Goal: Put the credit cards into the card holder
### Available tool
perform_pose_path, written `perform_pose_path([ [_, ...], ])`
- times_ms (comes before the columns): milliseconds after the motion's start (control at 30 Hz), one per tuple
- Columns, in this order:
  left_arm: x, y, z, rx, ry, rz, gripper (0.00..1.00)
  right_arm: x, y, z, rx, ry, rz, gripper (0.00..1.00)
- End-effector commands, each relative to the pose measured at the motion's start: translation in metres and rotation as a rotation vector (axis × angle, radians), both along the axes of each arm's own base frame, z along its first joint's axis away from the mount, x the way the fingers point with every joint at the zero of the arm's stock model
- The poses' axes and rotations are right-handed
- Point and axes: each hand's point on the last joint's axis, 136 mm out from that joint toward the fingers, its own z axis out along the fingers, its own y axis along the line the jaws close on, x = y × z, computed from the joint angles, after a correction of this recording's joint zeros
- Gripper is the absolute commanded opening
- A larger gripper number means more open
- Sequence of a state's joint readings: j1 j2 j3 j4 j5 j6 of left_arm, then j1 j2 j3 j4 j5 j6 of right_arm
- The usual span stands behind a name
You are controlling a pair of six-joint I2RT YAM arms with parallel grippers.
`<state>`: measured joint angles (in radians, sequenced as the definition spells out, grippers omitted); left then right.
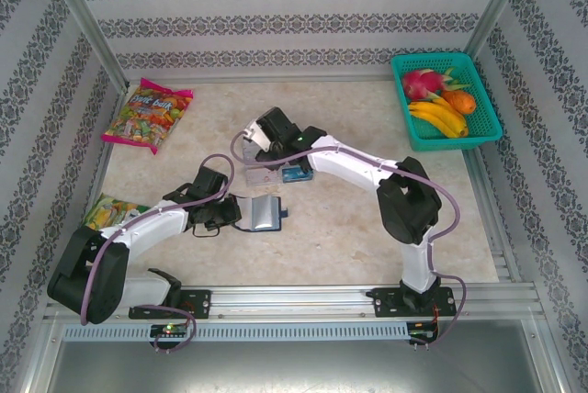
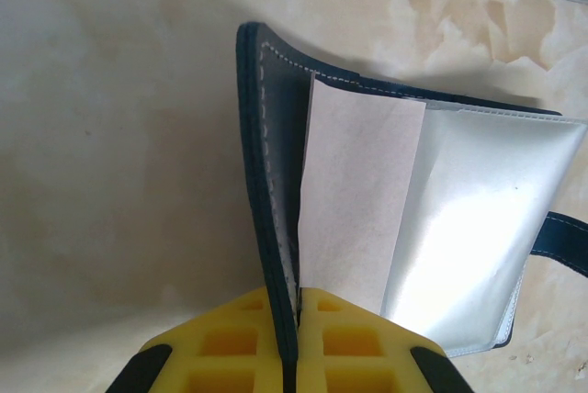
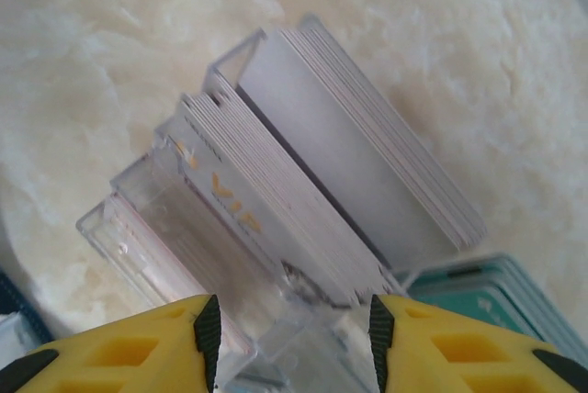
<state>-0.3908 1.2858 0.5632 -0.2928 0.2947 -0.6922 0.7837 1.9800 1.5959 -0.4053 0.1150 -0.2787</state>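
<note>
Both left jaws tight on card holder [image 2: 478, 218]; right jaws half-open.

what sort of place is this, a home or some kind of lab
Most likely a staged robot test cell, not a home: a table fenced by aluminium rails, wallpapered panels as walls, and props like a candy bag and a fruit basket.
</note>
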Motion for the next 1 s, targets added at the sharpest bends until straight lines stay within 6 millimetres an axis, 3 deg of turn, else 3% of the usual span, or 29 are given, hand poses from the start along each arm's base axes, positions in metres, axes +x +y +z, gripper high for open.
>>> perform_pose_path([
  [0, -0.008, 0.004, -0.006, 0.008, 0.035, 0.007, 0.00, 0.010, 0.005, -0.017, -0.069, -0.075, 0.031, 0.48],
  [200, -0.009, 0.005, -0.007, 0.006, 0.037, 0.009, 0.00, 0.023, 0.008, -0.029, -0.152, -0.177, 0.014, 0.49],
  [367, -0.010, 0.003, -0.009, 0.001, 0.044, 0.004, 0.00, 0.035, 0.013, -0.026, -0.205, -0.294, -0.014, 0.49],
  [633, -0.013, 0.005, -0.010, 0.002, 0.043, 0.012, 0.00, 0.028, 0.012, -0.032, -0.207, -0.362, -0.044, 0.48],
  [967, -0.016, 0.005, -0.012, -0.003, 0.053, 0.009, 0.00, 0.035, 0.012, -0.034, -0.227, -0.467, -0.077, 0.43],
])
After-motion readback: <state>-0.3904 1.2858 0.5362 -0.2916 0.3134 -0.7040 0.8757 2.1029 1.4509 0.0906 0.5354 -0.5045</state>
